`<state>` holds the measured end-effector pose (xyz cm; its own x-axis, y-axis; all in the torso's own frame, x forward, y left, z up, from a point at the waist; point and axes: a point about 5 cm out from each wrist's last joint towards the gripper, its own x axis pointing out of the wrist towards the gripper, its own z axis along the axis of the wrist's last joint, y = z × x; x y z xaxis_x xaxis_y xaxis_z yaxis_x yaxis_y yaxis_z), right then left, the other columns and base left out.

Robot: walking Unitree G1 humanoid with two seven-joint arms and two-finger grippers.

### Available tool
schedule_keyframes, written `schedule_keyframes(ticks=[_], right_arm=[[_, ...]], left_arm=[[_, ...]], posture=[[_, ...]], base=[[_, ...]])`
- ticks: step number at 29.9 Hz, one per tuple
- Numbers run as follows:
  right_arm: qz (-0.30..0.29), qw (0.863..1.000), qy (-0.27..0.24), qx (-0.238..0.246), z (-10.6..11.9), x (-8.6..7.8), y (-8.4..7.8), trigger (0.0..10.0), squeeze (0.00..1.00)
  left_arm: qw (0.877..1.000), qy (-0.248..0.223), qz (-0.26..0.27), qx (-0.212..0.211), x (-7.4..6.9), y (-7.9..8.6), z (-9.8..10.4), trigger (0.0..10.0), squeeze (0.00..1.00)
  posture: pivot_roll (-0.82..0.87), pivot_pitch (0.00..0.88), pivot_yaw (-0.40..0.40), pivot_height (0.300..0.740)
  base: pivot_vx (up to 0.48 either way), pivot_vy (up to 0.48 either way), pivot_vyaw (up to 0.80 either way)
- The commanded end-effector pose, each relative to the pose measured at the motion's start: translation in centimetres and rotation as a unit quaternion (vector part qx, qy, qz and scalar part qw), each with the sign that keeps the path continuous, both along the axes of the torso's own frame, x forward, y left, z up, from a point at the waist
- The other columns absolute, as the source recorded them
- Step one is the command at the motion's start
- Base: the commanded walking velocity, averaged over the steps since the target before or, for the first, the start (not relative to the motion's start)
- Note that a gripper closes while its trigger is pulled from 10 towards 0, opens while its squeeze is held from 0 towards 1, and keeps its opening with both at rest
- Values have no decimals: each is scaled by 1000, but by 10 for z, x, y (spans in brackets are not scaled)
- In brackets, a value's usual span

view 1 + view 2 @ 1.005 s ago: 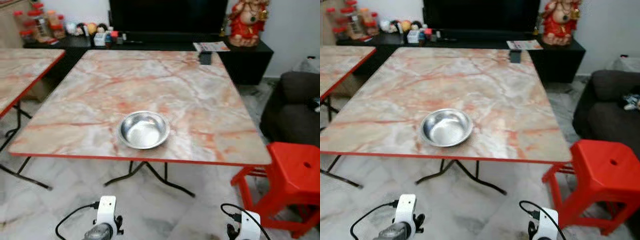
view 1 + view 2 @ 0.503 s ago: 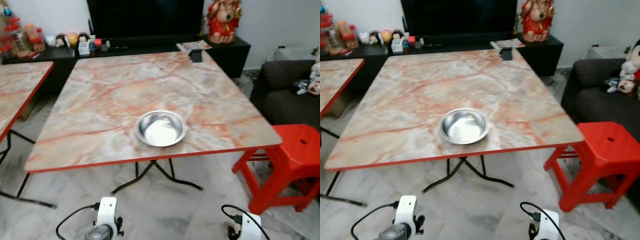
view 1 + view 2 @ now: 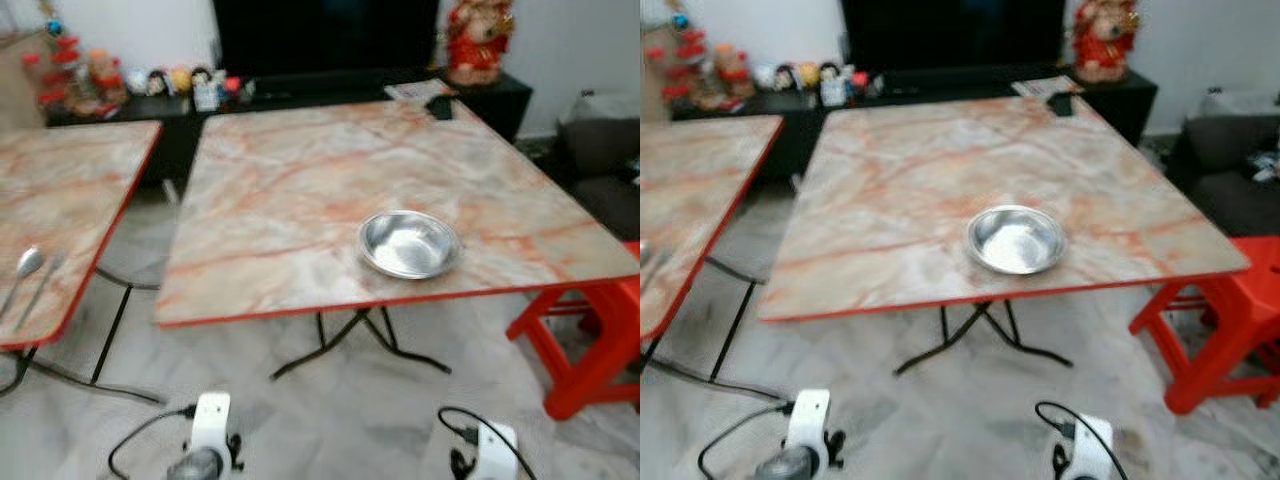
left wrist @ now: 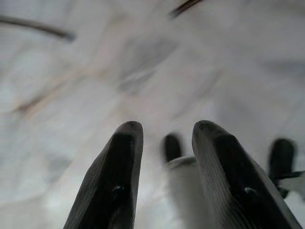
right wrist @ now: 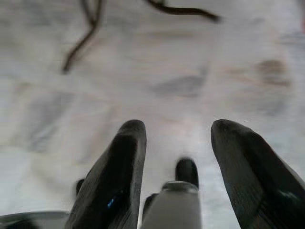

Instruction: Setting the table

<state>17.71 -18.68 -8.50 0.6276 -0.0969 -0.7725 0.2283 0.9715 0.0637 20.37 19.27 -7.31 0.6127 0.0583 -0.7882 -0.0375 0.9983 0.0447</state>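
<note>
A round steel bowl (image 3: 409, 244) sits near the front edge of the marble-patterned table (image 3: 300, 190) with red trim. On a second such table (image 3: 60, 200) at my left, a spoon (image 3: 24, 268) and another utensil lie close to the near edge. Both arms hang low over the tiled floor, far below the tabletops. My left gripper (image 4: 164, 131) is open with nothing between its fingers. My right gripper (image 5: 178, 129) is open too, above bare floor.
A red plastic stool (image 3: 600, 330) stands at the right of the bowl's table. A dark sofa (image 3: 1230, 170) is further right. A black TV cabinet (image 3: 330, 90) with figurines and small items runs along the back wall. Folding table legs (image 3: 350, 340) cross underneath.
The camera has swung to the left: the bowl's table has shifted right in view and the second table with its spoon has come in. Both arms still hang low.
</note>
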Motion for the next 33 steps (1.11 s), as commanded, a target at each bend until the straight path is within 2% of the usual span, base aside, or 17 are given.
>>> schedule_keyframes(ticks=[1, 5, 14, 20, 33], right_arm=[[-2, 1000, -4, -19, 2, 0, -13, 10000, 0], [-6, 1000, 0, -18, 2, 0, -13, 10000, 0], [5, 1000, 0, -25, 3, 2, -13, 10000, 0], [13, 1000, -3, -27, 3, 3, -11, 10000, 0], [-3, 1000, 1, -17, 2, 2, -12, 10000, 0]], left_arm=[[1000, -12, -2, -8, 8, -8, 3, 10000, 0], [1000, -13, 0, -7, 9, -8, 4, 10000, 0], [1000, -12, 8, -7, 7, -6, 3, 10000, 0], [1000, -12, 12, -6, 7, -6, 3, 10000, 0], [1000, -17, 18, -5, 9, -5, 4, 10000, 0]], posture=[[-31, 0, 7, 740], [-26, 0, 4, 740], [-12, 0, -5, 740], [-7, 0, -9, 740], [-7, 0, -11, 740]], base=[[0, 480, 0], [0, 480, 613], [0, 480, 0], [0, 480, 658], [0, 470, 0]])
